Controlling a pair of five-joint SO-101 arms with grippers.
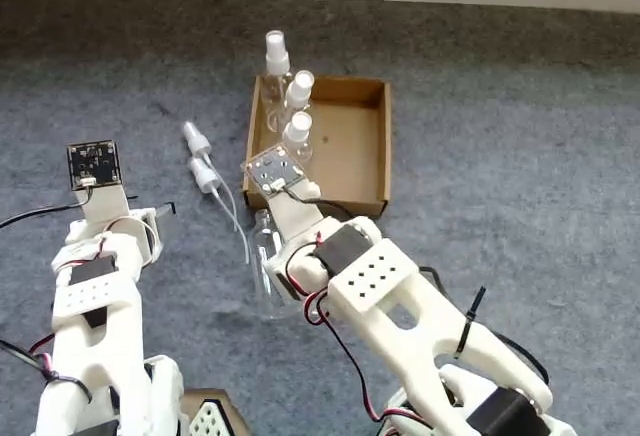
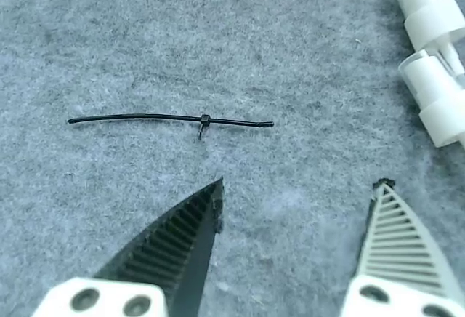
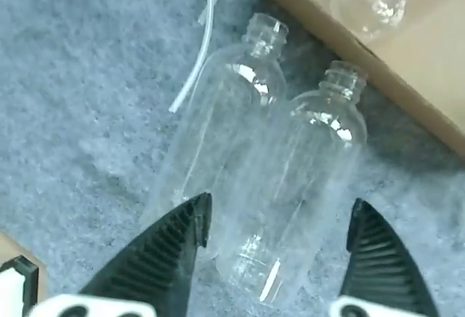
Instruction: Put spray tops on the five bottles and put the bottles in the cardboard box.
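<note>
1. Two uncapped clear bottles lay side by side on the grey carpet, just beside the near corner of the cardboard box, with their necks toward it. The right wrist view showed them plainly, one farther from the box wall and the other closer. From the high view they were a faint glint half under the right arm.
2. The right gripper hung over the bottles' bottom ends with its jaws spread wide, holding nothing.
3. Two loose spray tops, their thin tubes trailing, lay near the box's outer wall on the left arm's side. The left wrist view caught their white heads.
4. Three capped bottles stood at the box's far corner. Two were inside. I couldn't tell whether the farthest was inside or just behind the wall.
5. The left gripper hovered over bare carpet well apart from the box, jaws wide and empty. A black cable tie lay on the carpet just ahead of its fingertips, a detail seen clearly from the left wrist view.
</note>
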